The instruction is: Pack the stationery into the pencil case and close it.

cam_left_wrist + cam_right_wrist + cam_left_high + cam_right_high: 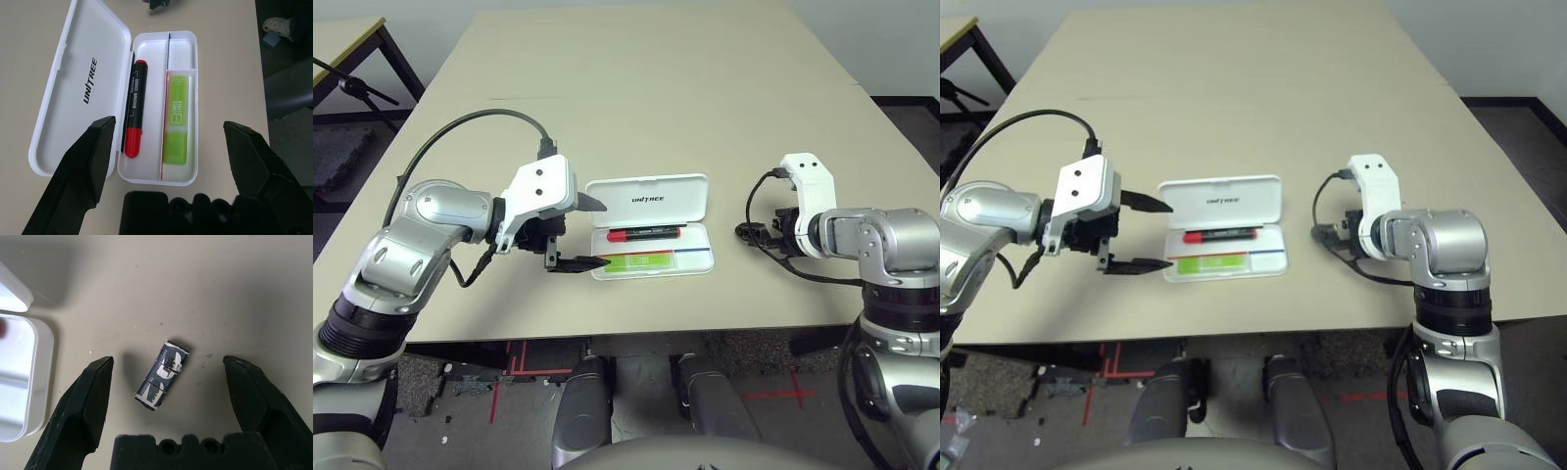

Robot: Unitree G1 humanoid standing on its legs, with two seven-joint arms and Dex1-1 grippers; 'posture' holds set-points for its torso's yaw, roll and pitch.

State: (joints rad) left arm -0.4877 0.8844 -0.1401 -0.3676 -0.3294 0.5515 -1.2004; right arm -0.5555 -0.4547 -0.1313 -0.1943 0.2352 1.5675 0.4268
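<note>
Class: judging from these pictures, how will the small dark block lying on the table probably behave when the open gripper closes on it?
The small block looks flat-sided, so it probably won't roll. It seems light, so one finger touching first may nudge it sideways.

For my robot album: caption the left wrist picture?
Open gripper above open pencil case holding marker and highlighter.

This looks like a robotics lab or test room rather than a home. A broad beige rectangular table [705, 88] stands on dark carpet marked with red tape lines [514, 364]. A black tripod-like stand [357, 88] leans beside a second yellow-edged table [342, 39]; possibly recording gear, though it is cut off.
</note>
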